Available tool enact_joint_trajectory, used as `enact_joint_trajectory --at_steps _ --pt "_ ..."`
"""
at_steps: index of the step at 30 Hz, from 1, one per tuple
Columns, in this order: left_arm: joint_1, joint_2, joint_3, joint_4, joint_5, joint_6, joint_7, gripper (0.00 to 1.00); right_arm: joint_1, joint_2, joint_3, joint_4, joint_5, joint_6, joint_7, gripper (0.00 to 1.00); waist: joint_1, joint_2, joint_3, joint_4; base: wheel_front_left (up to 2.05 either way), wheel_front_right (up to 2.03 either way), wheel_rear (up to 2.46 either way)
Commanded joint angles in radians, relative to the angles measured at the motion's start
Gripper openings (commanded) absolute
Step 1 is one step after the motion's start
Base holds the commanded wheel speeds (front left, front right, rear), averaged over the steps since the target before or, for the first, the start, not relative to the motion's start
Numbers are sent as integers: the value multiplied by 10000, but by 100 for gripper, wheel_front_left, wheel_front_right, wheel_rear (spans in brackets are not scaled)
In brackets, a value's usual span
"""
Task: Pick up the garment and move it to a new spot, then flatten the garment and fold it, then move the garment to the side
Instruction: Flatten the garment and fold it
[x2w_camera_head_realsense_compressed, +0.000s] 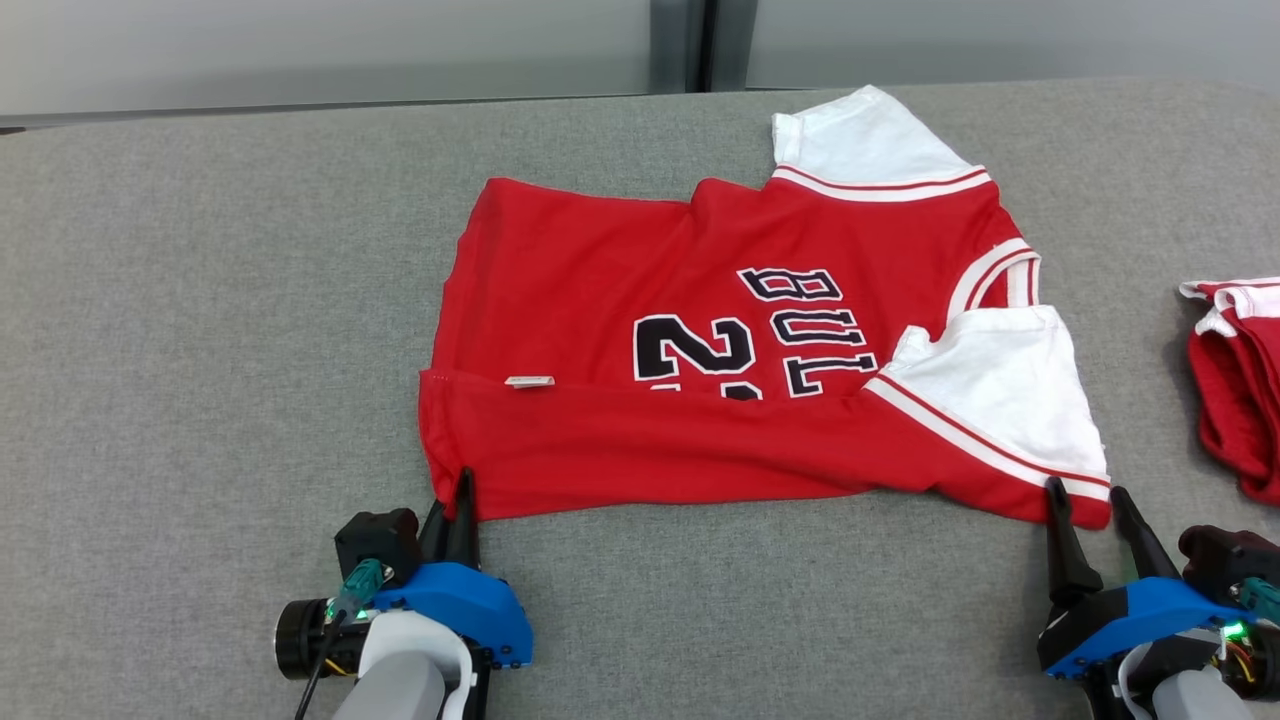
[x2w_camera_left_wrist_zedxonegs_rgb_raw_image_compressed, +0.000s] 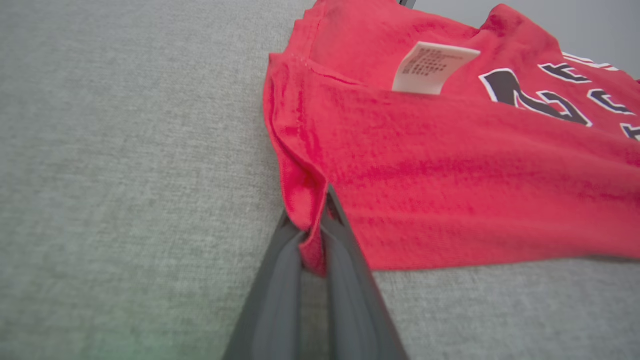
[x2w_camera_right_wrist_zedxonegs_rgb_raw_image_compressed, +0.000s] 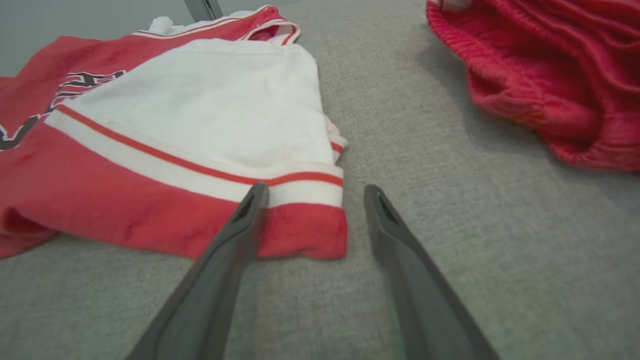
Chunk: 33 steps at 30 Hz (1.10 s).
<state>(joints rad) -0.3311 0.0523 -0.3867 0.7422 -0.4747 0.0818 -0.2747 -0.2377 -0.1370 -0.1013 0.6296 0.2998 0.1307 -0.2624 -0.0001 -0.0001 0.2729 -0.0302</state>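
Observation:
The garment (x2w_camera_head_realsense_compressed: 700, 330) is a red jersey with white sleeves and black lettering, lying partly folded on the grey cloth table, its near long edge turned over. My left gripper (x2w_camera_head_realsense_compressed: 462, 482) is shut on the garment's near left corner; in the left wrist view the red fabric (x2w_camera_left_wrist_zedxonegs_rgb_raw_image_compressed: 475, 175) is pinched between the two fingers (x2w_camera_left_wrist_zedxonegs_rgb_raw_image_compressed: 280, 280). My right gripper (x2w_camera_head_realsense_compressed: 1087, 490) stands open at the near right corner by the white sleeve (x2w_camera_right_wrist_zedxonegs_rgb_raw_image_compressed: 200, 100). Its left finger (x2w_camera_right_wrist_zedxonegs_rgb_raw_image_compressed: 240, 225) lies over the red hem, and its right finger rests on bare table beside the garment.
A second red garment (x2w_camera_head_realsense_compressed: 1235, 380) lies bunched at the table's right edge, close to my right gripper, also seen as red ribbed cloth (x2w_camera_right_wrist_zedxonegs_rgb_raw_image_compressed: 550, 75). The grey table (x2w_camera_head_realsense_compressed: 200, 350) stretches wide to the left. A pale wall runs behind the far edge.

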Motion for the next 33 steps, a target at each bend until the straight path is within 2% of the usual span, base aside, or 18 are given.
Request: enact_joint_trajectory --at_steps 1,3,4,5,8,14,18,26,32,33 --pt "75 -33 -108 179 -42 -11 188 0 -97 56 41 230 -7 1 -24 100 1 1 24 61 0 0 0" --pt "69 -34 -117 116 -56 -16 185 0 -149 75 199 535 48 1 7 100 1 1 33 92 0 0 0" --pt "64 -36 -124 98 -39 -31 185 0 -156 82 316 686 97 1 23 47 1 1 38 104 0 0 0" --pt "57 -36 -118 74 -3 -41 185 0 -173 86 465 847 146 3 36 0 1 1 40 113 0 0 0" --pt "83 -31 -26 -50 109 -75 173 0 -290 4 653 885 295 0 54 0 1 1 -24 130 0 0 0" --pt "263 -10 431 -572 346 -79 107 0 -347 -351 338 354 685 0 -16 0 1 1 -413 167 0 0 0" --pt "760 -2 605 -873 593 -378 104 0 49 -659 276 94 1089 0 -18 0 1 1 -1171 374 0 0 0" --pt "1975 1 395 -564 420 -681 104 0 1407 -614 525 98 1516 0 -18 0 1 1 -2250 649 0 0 0" --pt "2763 0 314 -612 141 -540 104 2 2215 -514 863 252 1879 0 -18 0 1 1 -2379 709 0 0 0" --pt "2755 -5 292 -694 133 -519 105 49 2205 -529 859 282 1923 0 -18 33 1 1 -2332 705 0 0 0"
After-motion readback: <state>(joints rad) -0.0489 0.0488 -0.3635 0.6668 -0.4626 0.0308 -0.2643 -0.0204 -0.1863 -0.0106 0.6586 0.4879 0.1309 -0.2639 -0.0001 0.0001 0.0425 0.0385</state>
